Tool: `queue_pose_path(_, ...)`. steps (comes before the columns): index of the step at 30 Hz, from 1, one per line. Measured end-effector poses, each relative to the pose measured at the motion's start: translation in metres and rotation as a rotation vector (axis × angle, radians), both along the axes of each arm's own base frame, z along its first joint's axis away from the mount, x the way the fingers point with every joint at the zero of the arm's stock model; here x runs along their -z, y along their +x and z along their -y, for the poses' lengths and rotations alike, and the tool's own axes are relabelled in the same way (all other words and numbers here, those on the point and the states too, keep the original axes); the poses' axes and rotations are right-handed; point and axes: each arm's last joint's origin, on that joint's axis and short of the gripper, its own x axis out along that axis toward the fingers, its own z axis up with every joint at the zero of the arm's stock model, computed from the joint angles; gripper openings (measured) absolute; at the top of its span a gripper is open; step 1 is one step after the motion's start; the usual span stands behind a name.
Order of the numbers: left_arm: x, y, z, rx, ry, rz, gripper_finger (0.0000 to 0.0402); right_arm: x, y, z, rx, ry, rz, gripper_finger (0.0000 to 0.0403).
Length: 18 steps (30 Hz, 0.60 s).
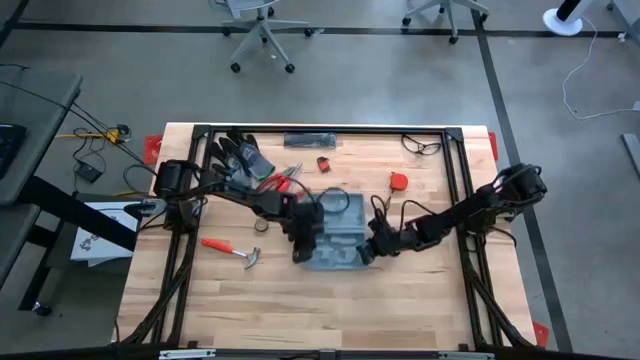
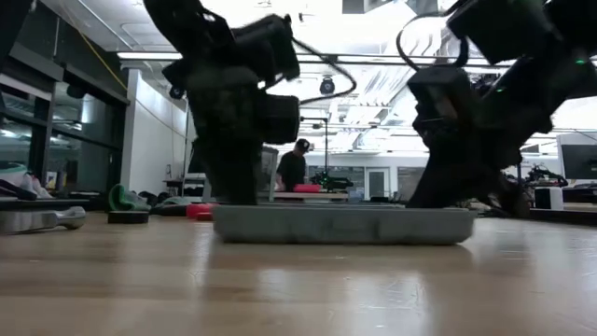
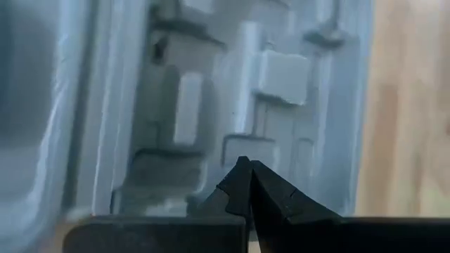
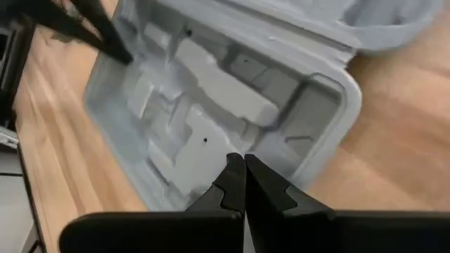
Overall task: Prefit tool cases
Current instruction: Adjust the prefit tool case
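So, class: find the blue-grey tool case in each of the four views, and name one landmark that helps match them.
High view: tool case lies open at table centre, between both arms.
Low view: a flat grey slab across the middle.
Left wrist view: its moulded recesses fill the picture.
Right wrist view: open tray, recesses showing.
Shared landmark: the wooden table.

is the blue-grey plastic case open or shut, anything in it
Open. The flat blue-grey plastic clamshell case lies spread on the wooden table, its moulded tool-shaped recesses facing up. The recesses visible in both wrist views are empty.
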Motion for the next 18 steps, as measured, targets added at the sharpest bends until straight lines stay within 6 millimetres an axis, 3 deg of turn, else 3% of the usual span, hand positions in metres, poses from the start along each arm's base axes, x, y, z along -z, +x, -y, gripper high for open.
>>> queue_pose_path(6,-0.013,0.000,0.023,0.041,0.048,0.085,0.0000,0.000,-0.003,-0.007,0.020,-0.013,0.005,0.0000)
queue_pose_path(13,-0.051,-0.008,0.005,-0.021,0.160,0.190,0.0000,0.000,-0.003,-0.007,0.023,-0.015,0.008,0.0000)
queue_pose_path(18,-0.084,-0.027,-0.015,-0.098,0.297,0.210,0.0000,-0.007,-0.001,-0.009,0.078,-0.064,0.096,0.0000)
